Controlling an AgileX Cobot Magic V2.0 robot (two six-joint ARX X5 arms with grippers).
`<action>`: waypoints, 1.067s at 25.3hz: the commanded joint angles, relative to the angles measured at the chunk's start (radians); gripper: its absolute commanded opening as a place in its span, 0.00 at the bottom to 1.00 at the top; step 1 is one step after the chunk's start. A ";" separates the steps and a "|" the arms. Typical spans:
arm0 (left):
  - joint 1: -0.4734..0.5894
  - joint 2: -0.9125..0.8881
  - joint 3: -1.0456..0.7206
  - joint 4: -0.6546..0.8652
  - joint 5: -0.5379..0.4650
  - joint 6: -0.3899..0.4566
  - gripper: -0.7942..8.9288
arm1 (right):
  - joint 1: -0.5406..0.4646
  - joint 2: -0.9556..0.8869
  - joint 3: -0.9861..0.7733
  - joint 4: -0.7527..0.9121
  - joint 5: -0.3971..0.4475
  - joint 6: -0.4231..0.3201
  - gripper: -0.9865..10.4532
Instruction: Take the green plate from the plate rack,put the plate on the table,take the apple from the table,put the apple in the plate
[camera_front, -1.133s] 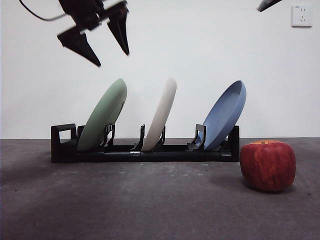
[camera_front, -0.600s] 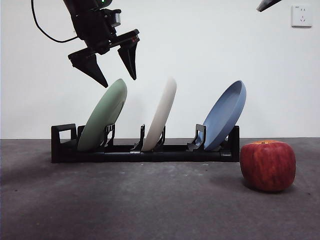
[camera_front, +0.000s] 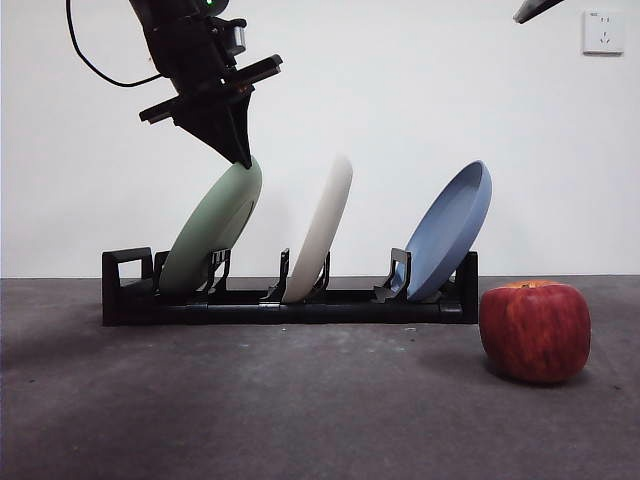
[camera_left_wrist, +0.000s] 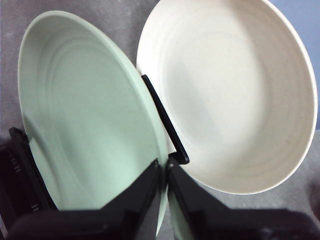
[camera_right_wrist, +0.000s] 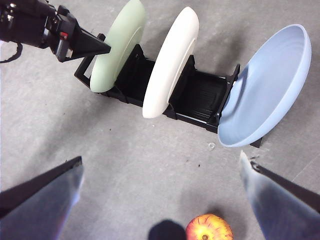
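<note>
The green plate (camera_front: 210, 225) leans in the left slot of the black plate rack (camera_front: 300, 305). My left gripper (camera_front: 238, 155) has come down from above and is shut on the plate's top rim; the left wrist view shows the jaws pinching the rim (camera_left_wrist: 164, 170) of the green plate (camera_left_wrist: 85, 110). It also shows in the right wrist view (camera_right_wrist: 100, 49). The red apple (camera_front: 535, 332) sits on the table (camera_front: 300, 400) to the right of the rack. My right gripper (camera_right_wrist: 161, 159) is open and empty, high above the apple (camera_right_wrist: 209, 229).
A cream-white plate (camera_front: 322, 230) stands in the rack's middle slot and a blue plate (camera_front: 452, 232) in its right slot. The rack's loop handle is at the left end. A wall socket (camera_front: 603, 30) is at the top right.
My left gripper has come down onto the green plate's top rim and shut on it. The plate's top has shifted slightly right. The right arm and the apple have not moved.
</note>
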 joint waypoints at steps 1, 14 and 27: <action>0.004 0.014 0.007 -0.002 -0.014 0.020 0.07 | 0.002 0.006 0.004 0.004 0.000 0.018 0.61; -0.080 0.013 0.850 -0.330 0.074 0.022 0.07 | 0.002 0.006 0.004 0.005 0.000 0.021 0.61; -0.436 -0.575 0.395 -0.337 -0.095 0.142 0.07 | 0.000 0.006 0.004 0.008 0.105 0.018 0.61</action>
